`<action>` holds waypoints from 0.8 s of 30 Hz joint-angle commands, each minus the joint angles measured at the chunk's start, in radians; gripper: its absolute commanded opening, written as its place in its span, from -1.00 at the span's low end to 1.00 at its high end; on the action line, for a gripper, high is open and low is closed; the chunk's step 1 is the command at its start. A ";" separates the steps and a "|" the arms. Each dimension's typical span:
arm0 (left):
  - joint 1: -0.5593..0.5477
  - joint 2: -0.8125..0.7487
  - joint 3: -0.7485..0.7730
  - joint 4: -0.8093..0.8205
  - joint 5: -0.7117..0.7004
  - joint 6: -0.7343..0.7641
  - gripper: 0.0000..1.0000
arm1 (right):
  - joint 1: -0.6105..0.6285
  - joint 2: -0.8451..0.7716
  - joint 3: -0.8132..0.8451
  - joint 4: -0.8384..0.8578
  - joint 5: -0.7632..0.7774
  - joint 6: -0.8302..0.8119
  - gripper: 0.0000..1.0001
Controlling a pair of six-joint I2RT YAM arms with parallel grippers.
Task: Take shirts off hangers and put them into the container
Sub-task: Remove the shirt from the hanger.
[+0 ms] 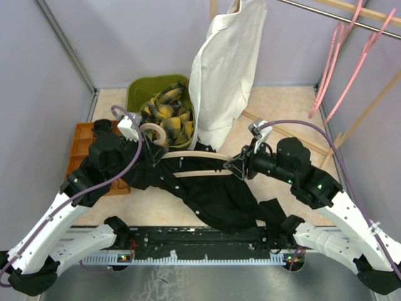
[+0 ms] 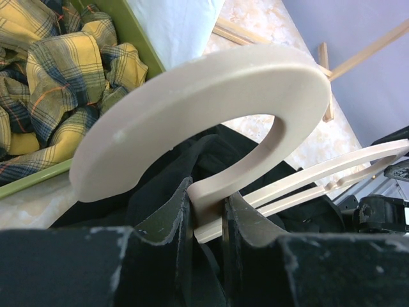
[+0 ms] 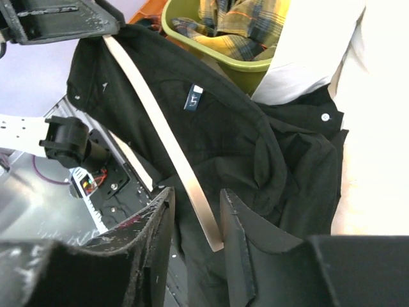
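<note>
A black shirt (image 1: 213, 194) hangs on a beige hanger (image 1: 194, 155) held between my two arms above the middle of the table. My left gripper (image 2: 208, 195) is shut on the hanger's neck, just below its broad hook (image 2: 211, 109). My right gripper (image 3: 197, 195) stands open around the far end of the hanger's arm (image 3: 160, 121). That end rests against one finger, with a gap to the other and black cloth (image 3: 223, 128) behind. A white shirt (image 1: 225, 69) hangs from above. The olive container (image 1: 141, 84) holds a yellow-and-black plaid shirt (image 1: 164, 116).
An orange compartment tray (image 1: 78, 147) lies under my left arm. Two pink hangers (image 1: 335, 56) hang from a metal rail (image 1: 338, 15) at the back right. Wooden poles (image 1: 363, 119) lean at the right. The white shirt's hem hangs next to the container's right side.
</note>
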 commanded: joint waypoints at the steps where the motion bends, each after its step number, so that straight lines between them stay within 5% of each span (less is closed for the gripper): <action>1: 0.006 -0.018 0.003 0.062 0.009 0.015 -1.00 | -0.003 -0.018 0.000 0.041 -0.074 0.005 -0.34; 17: 0.006 -0.019 0.000 0.068 0.009 0.009 -0.98 | -0.004 -0.031 -0.004 0.067 -0.109 0.009 -1.00; 24: 0.006 -0.017 -0.005 0.044 -0.014 0.002 -0.27 | -0.002 -0.057 0.006 0.064 -0.072 0.017 -1.00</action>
